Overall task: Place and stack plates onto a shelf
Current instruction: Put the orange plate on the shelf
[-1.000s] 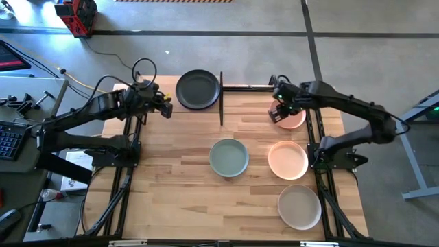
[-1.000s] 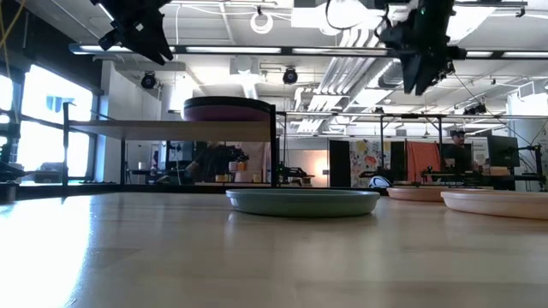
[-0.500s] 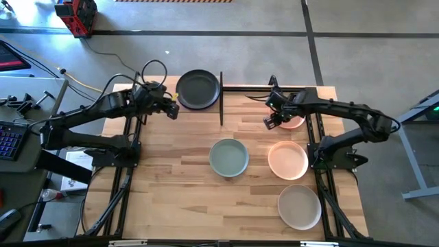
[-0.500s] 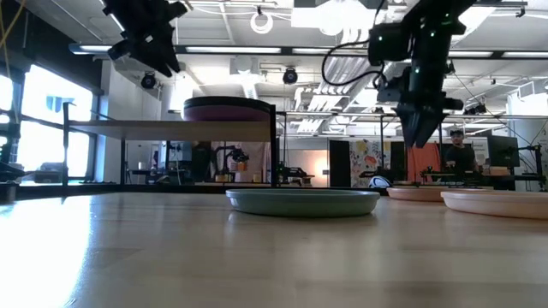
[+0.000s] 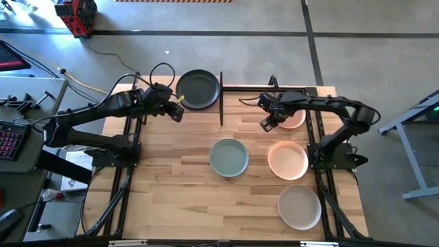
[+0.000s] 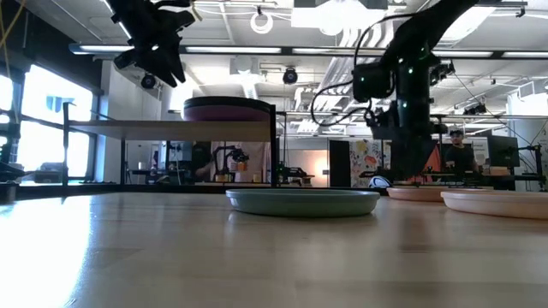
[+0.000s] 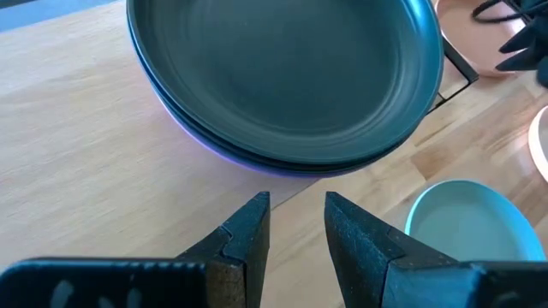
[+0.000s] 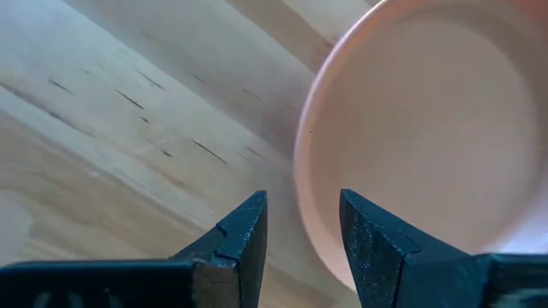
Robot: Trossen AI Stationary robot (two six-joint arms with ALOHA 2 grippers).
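A stack of plates with a dark grey one on top and a purple one at the bottom stands on the light-wood shelf. My left gripper hovers open just left of and nearer than that stack, above shelf height. Four single plates lie flat on the table: a far peach one, a sage green one, a second peach one and a beige one. My right gripper is open and low, its fingers on either side of the far peach plate's left rim.
The shelf's black post and a black rail stand between the two arms. Bare slatted tabletop lies left of the sage green plate. The beige plate is near the table's right near corner.
My right gripper has come down from well above the table and moved left and slightly nearer, to the left rim of the far peach plate. My left gripper has shifted right toward the stack on the shelf and sunk a little. No plate has moved.
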